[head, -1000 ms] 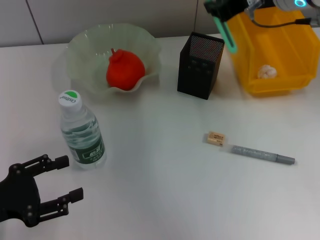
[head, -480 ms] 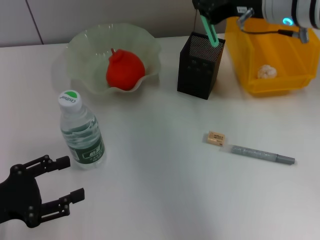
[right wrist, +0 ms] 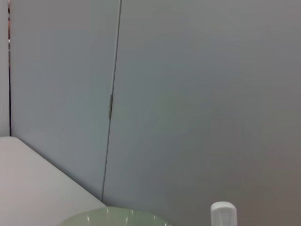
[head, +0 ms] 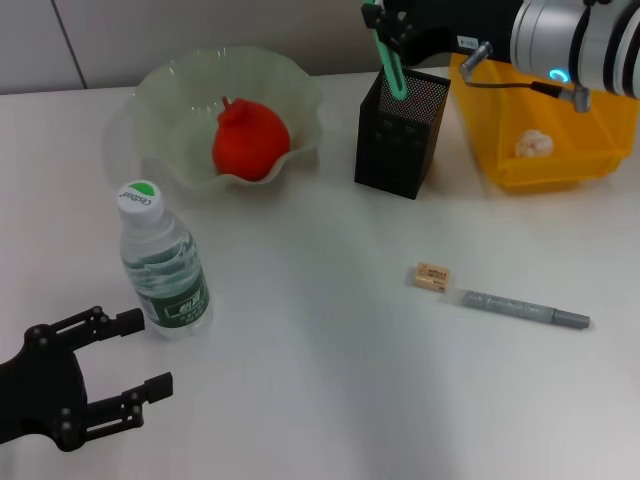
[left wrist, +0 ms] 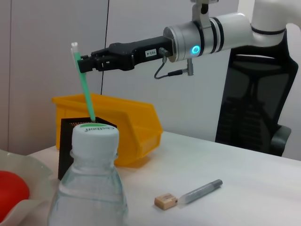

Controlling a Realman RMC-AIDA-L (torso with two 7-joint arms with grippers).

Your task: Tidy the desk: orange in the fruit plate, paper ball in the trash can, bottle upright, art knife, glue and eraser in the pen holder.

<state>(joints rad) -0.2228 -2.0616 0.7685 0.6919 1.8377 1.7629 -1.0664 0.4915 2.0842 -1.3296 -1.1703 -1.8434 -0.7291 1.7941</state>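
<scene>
A white surface (head: 320,400) fronts a pale panelled wall. The right hand (head: 385,30) is closed on the green art knife (head: 388,62), its lower tip at the mouth of the black mesh pen holder (head: 400,132). The knife looks light, stiff and slim (best pinched high on the handle, as here). The eraser (head: 432,276) and grey glue stick (head: 520,310) lie touching; the bottle (head: 163,262) stands upright, its label green. The left hand (head: 120,375) idles open, holding nothing, near the surface's front edge.
</scene>
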